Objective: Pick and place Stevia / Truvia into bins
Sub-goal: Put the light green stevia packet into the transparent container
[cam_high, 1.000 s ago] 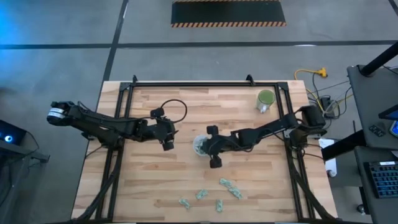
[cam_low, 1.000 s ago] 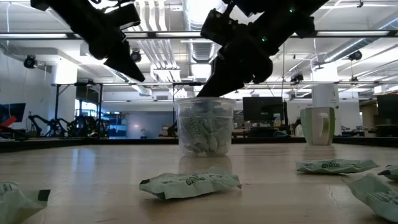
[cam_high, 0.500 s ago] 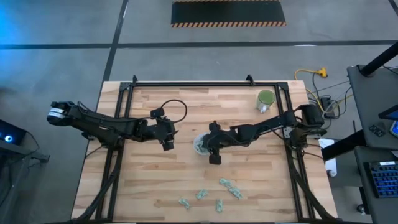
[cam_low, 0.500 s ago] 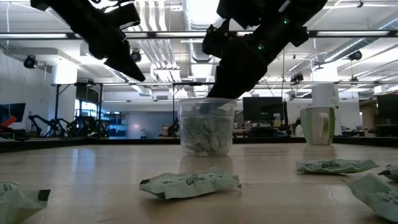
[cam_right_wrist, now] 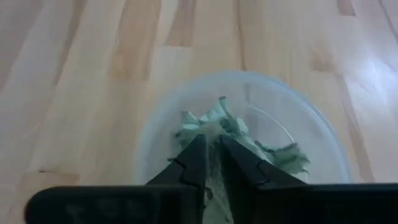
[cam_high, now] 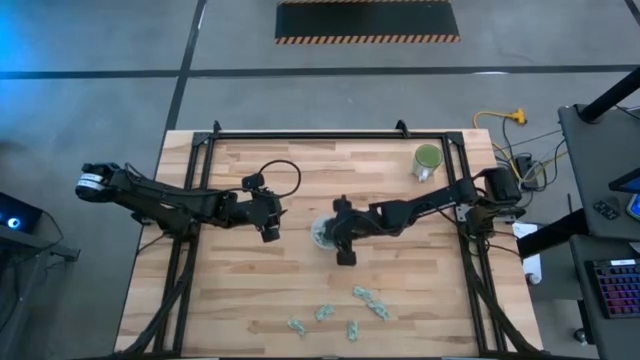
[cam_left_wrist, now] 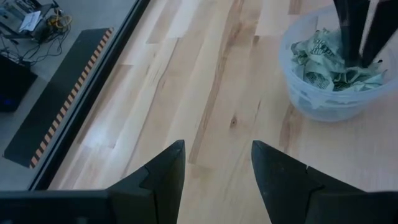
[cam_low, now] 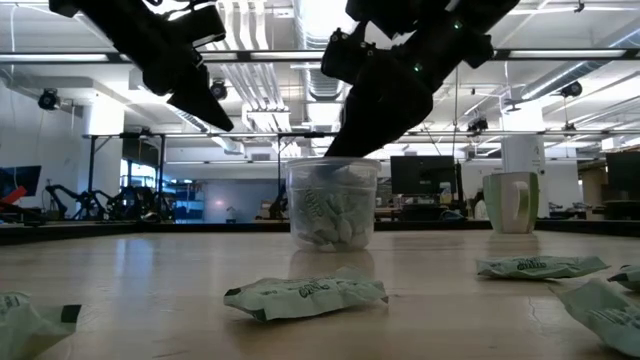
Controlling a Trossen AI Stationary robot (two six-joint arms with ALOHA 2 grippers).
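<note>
The clear round cup (cam_high: 322, 232) stands on its base near the table's middle, part-filled with pale green Stevia packets (cam_right_wrist: 273, 155). My right gripper (cam_right_wrist: 214, 149) reaches down into the cup from its right side, its fingers nearly together with green paper between them. Several loose packets (cam_high: 370, 300) lie flat near the table's near edge, one close to the low camera (cam_low: 305, 293). My left gripper (cam_left_wrist: 217, 162) hangs open above bare wood left of the cup (cam_left_wrist: 336, 74). My right gripper pinches a pale green packet (cam_right_wrist: 214, 183) between its two fingers, slanting down from the table's right into the cup's mouth. The fingers (cam_left_wrist: 351, 31) dip among the packets inside. Which part of the packet they hold is hidden by the fingers themselves.
A green mug with a white handle (cam_high: 427, 160) stands near the far right corner. A dark frame (cam_high: 300, 133) runs along the table's edges. Bare wood lies between the cup and the loose packets.
My right gripper has barely shifted over the cup, and its fingertips are still down past the rim.
</note>
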